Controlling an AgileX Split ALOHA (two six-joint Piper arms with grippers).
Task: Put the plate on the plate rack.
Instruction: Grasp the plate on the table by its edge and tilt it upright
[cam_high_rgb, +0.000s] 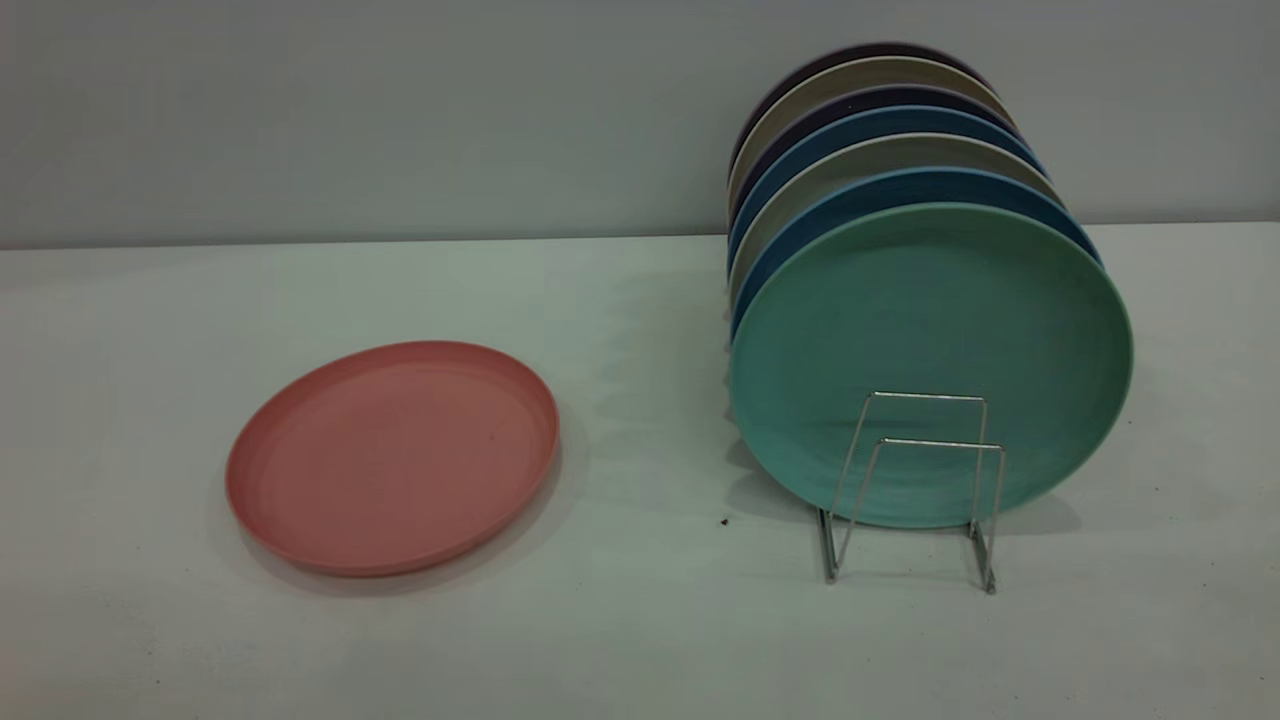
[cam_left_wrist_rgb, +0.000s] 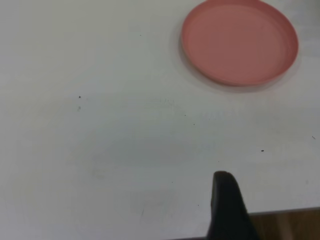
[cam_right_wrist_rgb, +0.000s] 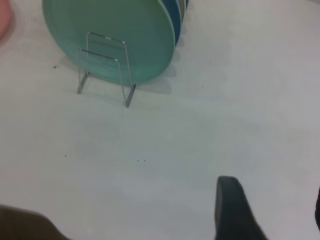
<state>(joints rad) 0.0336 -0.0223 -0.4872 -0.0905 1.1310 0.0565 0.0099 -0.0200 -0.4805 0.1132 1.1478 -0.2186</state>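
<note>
On a pale matte table (cam_high_rgb: 640, 640), plate (cam_high_rgb: 392, 456) lying flat, plate rack (cam_high_rgb: 915, 490) well apart, grey wall behind, claw states perhaps unreadable.

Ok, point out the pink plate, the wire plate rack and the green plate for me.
pink plate (cam_high_rgb: 392, 455), exterior view, middle of its flat inside face.
wire plate rack (cam_high_rgb: 928, 398), exterior view, top bar of an upright loop.
green plate (cam_high_rgb: 930, 330), exterior view, centre of its front face.

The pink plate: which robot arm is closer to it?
Left. The left gripper looks across bare table at the pink plate; the right gripper faces the rack, the plate barely at its view's edge.
</note>
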